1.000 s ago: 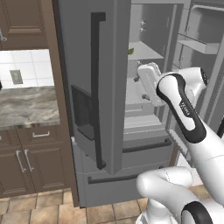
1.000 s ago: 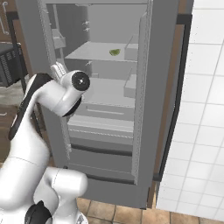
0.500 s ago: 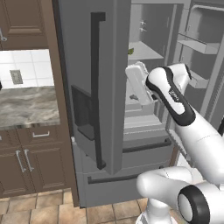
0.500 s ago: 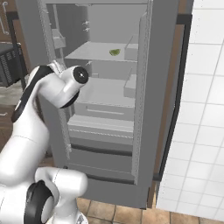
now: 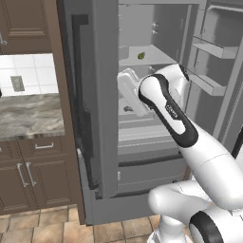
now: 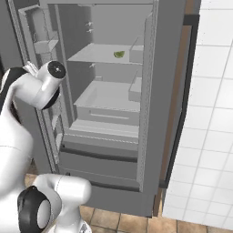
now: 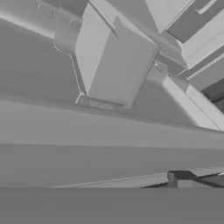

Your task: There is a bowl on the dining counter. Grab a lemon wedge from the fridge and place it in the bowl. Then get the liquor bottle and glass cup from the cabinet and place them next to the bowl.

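**Lemon wedge on the upper fridge shelf, arm pushing the left fridge door open**

Lemon wedge (image 5: 141, 56) lies small and yellowish-green on the upper shelf (image 6: 98, 58) inside the fridge (image 5: 102, 109), toward the shelf's middle. In the right base view the same wedge (image 6: 119, 54) sits near the front edge of that shelf, just beside a pale door-side bin (image 6: 136, 51). The arm's hand (image 5: 130, 92) is at the inner side of the left door, lower down, so the wedge lies above it and a little deeper in, apart from it and not touched.

Light lettering runs along the arm's black forearm band in the left base view, but it is too small to read. No other writing can be made out on the fridge or its bins.

The gripper's fingers are mostly hidden behind the white hand in the base views. In the hand view one small dark fingertip (image 7: 180, 177) rises at the lower right, against slanted grey fridge panels and shelf edges; nothing lies by it. The jaws stand wide apart and empty.

Both upper fridge doors stand open, the right one showing door bins (image 5: 205, 47). To the left are a marble counter (image 5: 28, 114) and brown drawers (image 5: 28, 173).
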Controlling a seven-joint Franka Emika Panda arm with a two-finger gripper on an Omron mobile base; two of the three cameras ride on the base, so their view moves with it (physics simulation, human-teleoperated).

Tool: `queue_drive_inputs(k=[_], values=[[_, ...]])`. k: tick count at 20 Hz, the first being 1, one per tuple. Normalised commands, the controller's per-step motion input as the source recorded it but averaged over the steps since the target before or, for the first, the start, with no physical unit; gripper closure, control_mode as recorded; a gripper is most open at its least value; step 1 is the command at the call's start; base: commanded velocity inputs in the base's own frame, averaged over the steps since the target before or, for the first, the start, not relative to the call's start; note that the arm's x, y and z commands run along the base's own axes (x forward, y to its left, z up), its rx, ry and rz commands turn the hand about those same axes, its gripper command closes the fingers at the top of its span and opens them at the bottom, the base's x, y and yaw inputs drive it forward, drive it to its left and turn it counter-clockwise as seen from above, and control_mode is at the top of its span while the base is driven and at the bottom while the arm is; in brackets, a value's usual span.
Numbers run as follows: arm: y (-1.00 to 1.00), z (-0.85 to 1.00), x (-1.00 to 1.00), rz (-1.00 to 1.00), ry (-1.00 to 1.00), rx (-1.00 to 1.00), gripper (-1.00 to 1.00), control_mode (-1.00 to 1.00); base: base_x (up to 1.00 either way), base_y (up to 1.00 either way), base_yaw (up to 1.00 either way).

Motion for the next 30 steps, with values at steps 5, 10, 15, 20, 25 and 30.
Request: queue_drive_inputs(k=[5, 10, 15, 20, 25, 30], values=[[0.88, 0.0, -0.04, 0.07, 0.05, -0.09, -1.0, -1.0, 0.0, 0.0, 0.0], [0.7, -0.01, 0.26, 0.07, 0.13, -0.05, -1.0, -1.0, 0.0, 0.0, 0.0], [0.4, -0.13, 0.25, 0.04, 0.21, -0.04, -1.0, -1.0, 0.0, 0.0, 0.0], [-0.08, -0.11, -0.34, -0.01, -0.1, -0.16, -1.0, -1.0, 0.0, 0.0, 0.0], [-0.48, 0.0, -0.99, -0.12, -0.33, -0.24, -1.0, -1.0, 0.0, 0.0, 0.0], [-0.79, 0.0, -1.0, -0.11, -0.2, -0.21, -1.0, -1.0, 0.0, 0.0, 0.0]])
